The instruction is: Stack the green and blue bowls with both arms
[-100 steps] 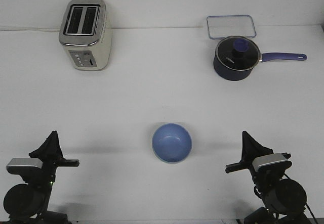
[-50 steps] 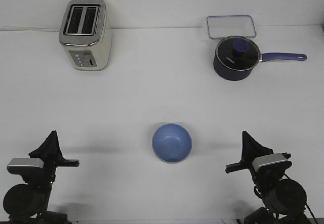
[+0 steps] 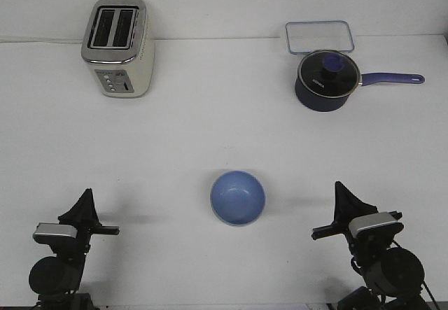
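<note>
The periwinkle blue bowl (image 3: 238, 197) sits upright on the white table (image 3: 210, 135), near the front at the middle. A thin pale edge shows under its front rim. No separate green bowl is in view. My left gripper (image 3: 86, 196) is at the front left, well apart from the bowl, its fingers drawn to one point and holding nothing. My right gripper (image 3: 340, 187) is at the front right, also apart from the bowl, fingers together and empty.
A cream toaster (image 3: 117, 46) stands at the back left. A dark navy saucepan with a glass lid (image 3: 325, 79) stands at the back right, its handle pointing right. A clear rectangular container (image 3: 319, 36) lies behind it.
My left arm has shifted to the right and slightly lower in the view. The right arm and the blue bowl have not moved.
</note>
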Motion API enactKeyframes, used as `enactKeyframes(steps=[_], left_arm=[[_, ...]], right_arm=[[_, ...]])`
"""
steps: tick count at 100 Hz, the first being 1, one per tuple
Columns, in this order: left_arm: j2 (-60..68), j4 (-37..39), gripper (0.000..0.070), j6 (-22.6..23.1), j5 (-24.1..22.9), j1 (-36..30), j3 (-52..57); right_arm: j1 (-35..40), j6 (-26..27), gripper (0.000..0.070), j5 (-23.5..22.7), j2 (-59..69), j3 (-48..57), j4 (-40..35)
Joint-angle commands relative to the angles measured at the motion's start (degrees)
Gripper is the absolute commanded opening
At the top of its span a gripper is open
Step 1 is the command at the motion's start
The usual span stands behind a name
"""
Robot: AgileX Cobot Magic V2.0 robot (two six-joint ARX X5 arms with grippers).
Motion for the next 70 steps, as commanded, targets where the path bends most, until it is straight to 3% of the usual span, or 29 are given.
enactKeyframes(steps=[1,70], left_arm=[[-0.2,0.3,0.0014,-0.8,0.3,0.1,-1.2],[-0.1,0.7,0.0014,-1.0,0.3,0.0,-1.1]], right_arm=[[0.4,-0.2,0.0002,0.0,-0.1,0.1,0.9],[0.4,-0.2,0.0002,0.0,-0.1,0.1,0.9]])
